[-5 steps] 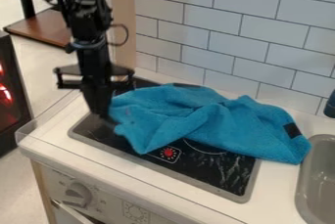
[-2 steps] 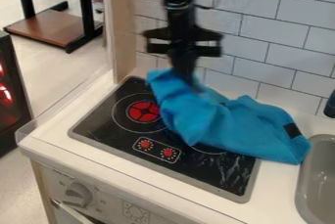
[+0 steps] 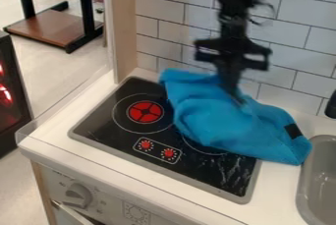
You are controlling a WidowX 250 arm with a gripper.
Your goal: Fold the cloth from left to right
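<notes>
My gripper [image 3: 236, 96] hangs at the upper middle right, over the back part of the blue cloth [image 3: 220, 123], with its tip against the fabric. The cloth lies bunched over the right half of the black stovetop. A raised fold runs from its upper left corner to the gripper, and its right end, with a dark patch, rests on the white counter near the sink. Whether the fingers are closed on the fabric is hard to make out.
The stovetop [image 3: 105, 121] shows bare at the left, with a red burner and two red knobs. A grey sink [image 3: 318, 180] borders the cloth at the right. Behind stands a tiled wall [image 3: 174, 27]; a dark object [image 3: 331, 106] is at the right edge.
The gripper has moved from the left side of the stove to the right. The cloth's left part has moved right along with it, uncovering the red burner and knobs.
</notes>
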